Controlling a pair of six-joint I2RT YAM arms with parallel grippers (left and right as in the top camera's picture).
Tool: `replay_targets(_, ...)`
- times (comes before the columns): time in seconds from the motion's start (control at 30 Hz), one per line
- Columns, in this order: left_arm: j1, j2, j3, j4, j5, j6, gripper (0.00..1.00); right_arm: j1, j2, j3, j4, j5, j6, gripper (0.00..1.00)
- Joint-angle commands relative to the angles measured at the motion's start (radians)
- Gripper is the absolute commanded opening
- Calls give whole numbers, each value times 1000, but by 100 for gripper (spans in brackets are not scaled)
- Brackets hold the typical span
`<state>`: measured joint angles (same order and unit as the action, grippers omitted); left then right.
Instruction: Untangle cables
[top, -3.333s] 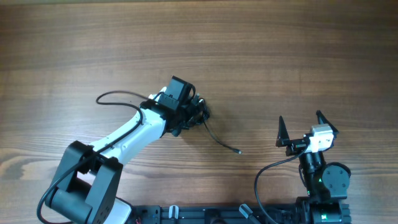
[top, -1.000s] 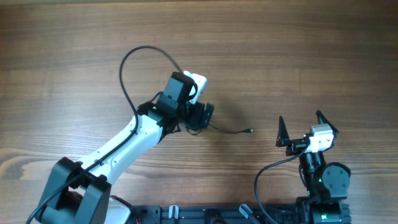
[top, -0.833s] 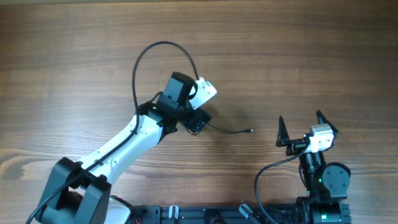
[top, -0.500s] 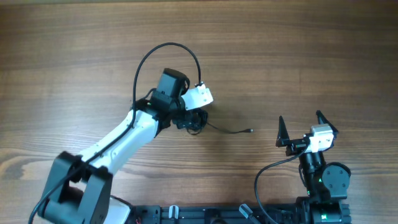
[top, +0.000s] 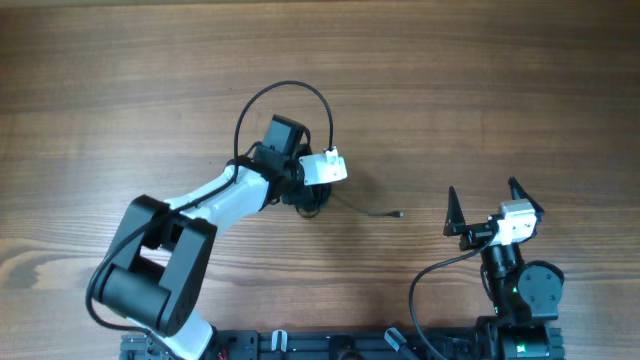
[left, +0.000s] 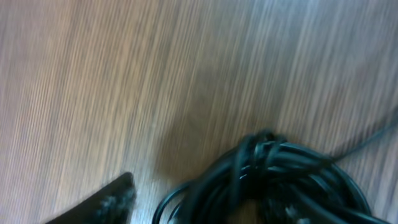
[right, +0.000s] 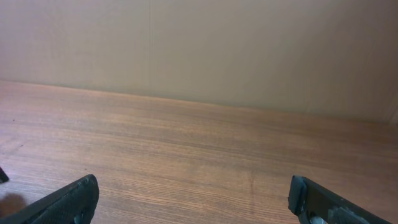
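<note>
the cables (left: 286, 177) are bunched in a black coil near the middle of the table (top: 120, 80), with one loose end trailing toward the right edge. the left gripper (top: 310, 192) sits right on the coil, but it's too blurry to tell if it's clamped. the right gripper (top: 482, 188) is well apart, near the robot-side edge, fingers spread wide.

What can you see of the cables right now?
The cables are thin and black, wound into one tangled coil on the wooden table. One loose strand runs right from it, ending in a small plug flat on the wood. The left gripper hangs over the coil; the blurred wrist view doesn't show whether it touches.
</note>
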<state>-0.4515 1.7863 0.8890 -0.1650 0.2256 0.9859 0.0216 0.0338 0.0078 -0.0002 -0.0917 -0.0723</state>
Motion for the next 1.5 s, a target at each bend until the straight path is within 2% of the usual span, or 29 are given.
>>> replay_targets(0.0, 3, 45, 2, 40, 10, -69, 44, -2, 2, -2, 3, 13, -6, 100)
replay_targets(0.07, 3, 36, 2, 58, 9, -135, 41, -2, 2, -2, 3, 13, -6, 100)
replay_targets(0.1, 3, 33, 2, 64, 9, -156, 35, -2, 2, -2, 3, 13, -6, 100)
replay_targets(0.13, 3, 23, 2, 74, 10, -198, 10, -2, 2, -2, 3, 13, -6, 100)
replay_targets(0.17, 2, 16, 2, 82, 10, -246, 4, -2, 2, -2, 3, 13, -6, 100)
replay_targets(0.23, 0, -5, 2, 93, 10, -344, 4, -2, 2, -2, 3, 13, -6, 100)
replay_targets(0.33, -14, -47, 2, 107, 10, -556, 4, -2, 2, -2, 3, 13, -6, 100)
replay_targets(0.5, -62, -115, 2, 119, 9, -1072, 4, -2, 2, -2, 3, 13, -6, 100)
replay_targets(0.53, -72, -122, 2, 117, 9, -1186, 12, -2, 2, -2, 3, 13, -6, 100)
replay_targets(0.57, -83, -124, 2, 117, 9, -1313, 41, -2, 2, -2, 3, 13, -6, 100)
replay_targets(0.6, -95, -124, 2, 117, 9, -1415, 100, -2, 2, -2, 3, 13, -6, 100)
replay_targets(0.63, -105, -124, 2, 117, 10, -1482, 100, -2, 2, -2, 3, 13, -6, 100)
replay_targets(0.7, -124, -124, 2, 118, 1, -1487, 100, -2, 2, -2, 3, 13, -6, 100)
replay_targets(0.87, -130, -124, 2, 115, -40, -1321, 100, -2, 2, -2, 3, 13, -6, 100)
replay_targets(1.0, -130, -121, 1, 91, -43, -1316, 100, -2, 2, -2, 3, 13, -6, 100)
replay_targets(1.1, -129, -111, 1, 79, -102, -1304, 89, -2, 2, -2, 3, 13, -6, 100)
replay_targets(1.47, -128, -3, 1, 102, -141, -1277, 73, -2, 2, -2, 3, 13, -6, 100)
